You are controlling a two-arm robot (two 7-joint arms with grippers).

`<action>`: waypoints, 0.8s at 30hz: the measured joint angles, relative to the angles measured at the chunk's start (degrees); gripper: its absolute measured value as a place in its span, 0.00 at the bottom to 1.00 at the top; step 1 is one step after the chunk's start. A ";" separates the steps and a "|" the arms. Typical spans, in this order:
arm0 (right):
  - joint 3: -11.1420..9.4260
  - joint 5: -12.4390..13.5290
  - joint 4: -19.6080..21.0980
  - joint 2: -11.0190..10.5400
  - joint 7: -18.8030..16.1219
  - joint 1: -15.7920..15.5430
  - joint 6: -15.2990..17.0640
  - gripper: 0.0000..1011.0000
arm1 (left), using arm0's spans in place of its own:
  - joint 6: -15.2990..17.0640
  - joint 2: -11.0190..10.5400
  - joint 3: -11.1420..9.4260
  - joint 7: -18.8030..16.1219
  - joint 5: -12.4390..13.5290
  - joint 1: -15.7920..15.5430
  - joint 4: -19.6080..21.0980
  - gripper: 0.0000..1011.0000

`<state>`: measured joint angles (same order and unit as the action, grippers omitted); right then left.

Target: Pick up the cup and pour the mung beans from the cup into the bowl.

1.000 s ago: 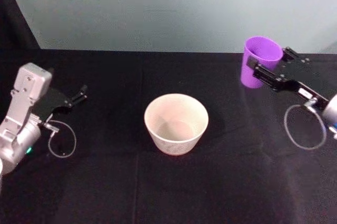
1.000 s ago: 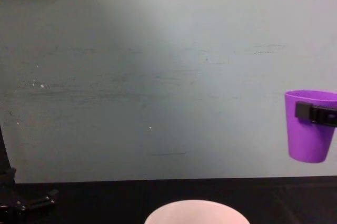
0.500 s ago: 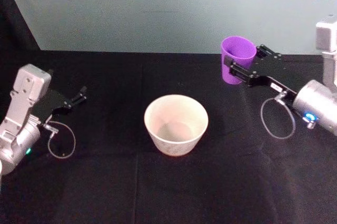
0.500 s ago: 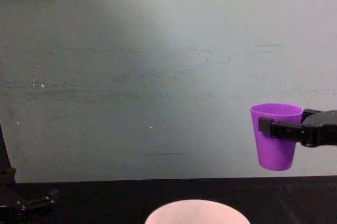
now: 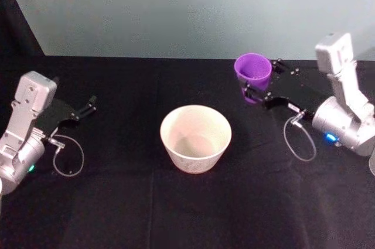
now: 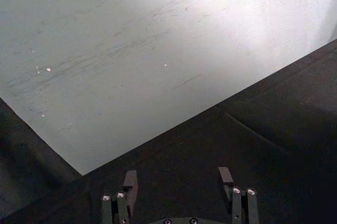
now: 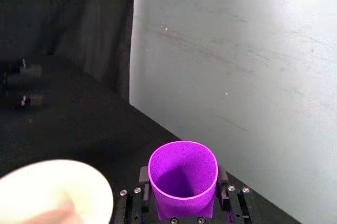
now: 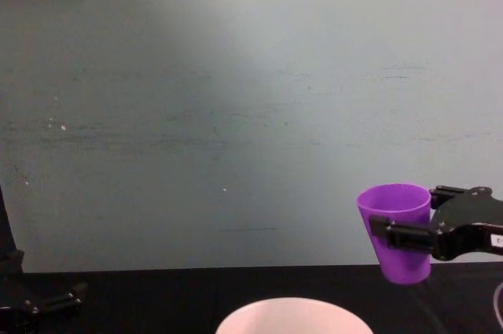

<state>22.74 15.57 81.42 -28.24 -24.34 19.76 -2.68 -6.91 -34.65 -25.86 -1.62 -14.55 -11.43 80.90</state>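
The purple cup point(image 5: 252, 73) hangs upright above the table, right of and behind the bowl point(image 5: 195, 137). My right gripper point(image 5: 256, 87) is shut on the cup, its fingers clamping both sides. The chest view has the cup point(image 8: 397, 232) tilted slightly, above and right of the bowl's rim point(image 8: 292, 306). In the right wrist view the cup point(image 7: 182, 177) opens upward between the fingers, and the bowl point(image 7: 52, 190) lies beside it. I cannot see beans inside the cup. My left gripper point(image 5: 91, 106) rests open at the table's left, its fingers point(image 6: 130, 179) spread apart with nothing between them.
A black cloth point(image 5: 187, 202) covers the table. A pale green wall point(image 5: 187, 9) stands behind it. Cable loops point(image 5: 67, 158) point(image 5: 296, 140) hang from the left wrist and the right wrist.
My right arm has carried the cup leftward toward the bowl and lowered it somewhat. The left arm has stayed still.
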 joint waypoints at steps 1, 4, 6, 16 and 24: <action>0.25 -0.83 0.16 -0.11 0.22 0.00 -0.15 0.72 | 0.00 0.00 0.00 0.00 0.00 0.00 0.00 0.99; 1.42 -4.80 0.91 -0.60 1.23 0.09 -0.72 0.72 | 0.00 0.00 0.00 0.00 0.00 0.00 0.00 0.99; 2.09 -7.10 1.36 -0.88 1.89 0.14 -1.04 0.72 | 0.00 0.00 0.00 0.00 0.00 0.00 0.00 0.99; 5.33 -20.05 4.43 -2.28 5.84 0.34 -2.37 0.72 | 0.00 0.00 0.00 0.00 0.00 0.00 0.00 0.99; 8.77 -33.21 7.24 -3.56 9.94 0.60 -2.13 0.72 | 0.00 0.00 0.00 0.00 0.00 0.00 0.00 0.99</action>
<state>31.51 -17.64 88.66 -31.80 -14.40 20.36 -4.81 -6.91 -34.65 -25.86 -1.62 -14.55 -11.43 80.90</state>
